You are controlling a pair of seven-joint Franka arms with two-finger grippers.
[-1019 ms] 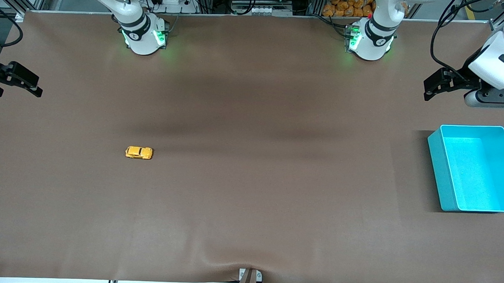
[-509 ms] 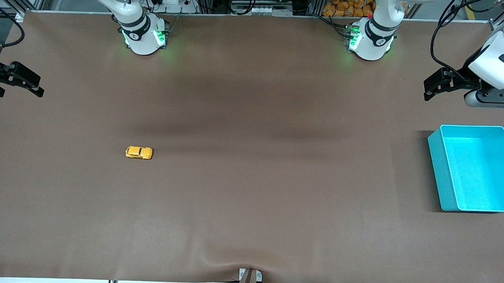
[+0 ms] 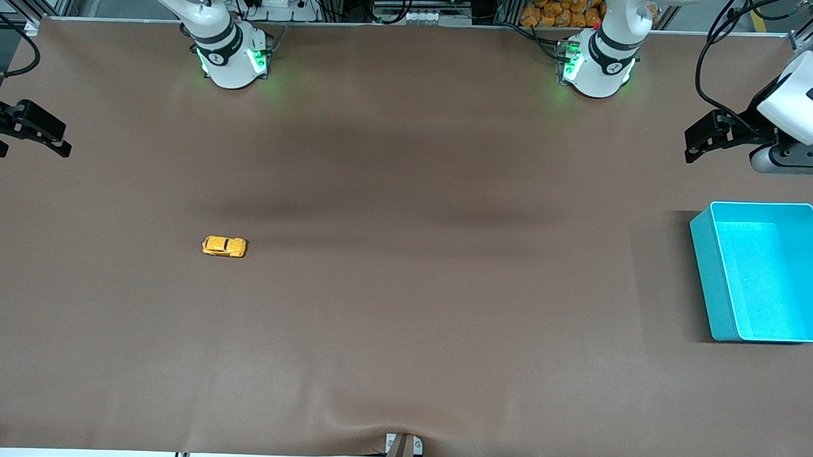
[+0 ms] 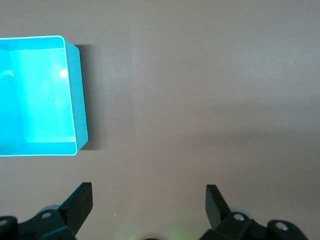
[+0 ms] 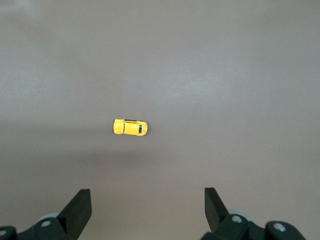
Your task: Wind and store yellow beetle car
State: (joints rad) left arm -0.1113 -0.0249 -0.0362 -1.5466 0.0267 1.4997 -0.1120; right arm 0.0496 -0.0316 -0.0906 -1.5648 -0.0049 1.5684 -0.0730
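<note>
The yellow beetle car (image 3: 224,246) sits alone on the worktop (image 3: 404,289), well apart from the right gripper (image 3: 19,134), which hangs released and empty. The left gripper (image 3: 707,137) waits, jaws spread, near the teal bin (image 3: 706,266).

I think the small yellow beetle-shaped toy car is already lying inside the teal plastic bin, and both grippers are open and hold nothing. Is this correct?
Not quite. In the front view the small yellow beetle-shaped toy car sits on the brown table, toward the right arm's end, apart from the teal plastic bin. The left gripper and right gripper are indeed open and hold nothing.

White arms (image 3: 217,39) (green-lit bases), black cables
</note>
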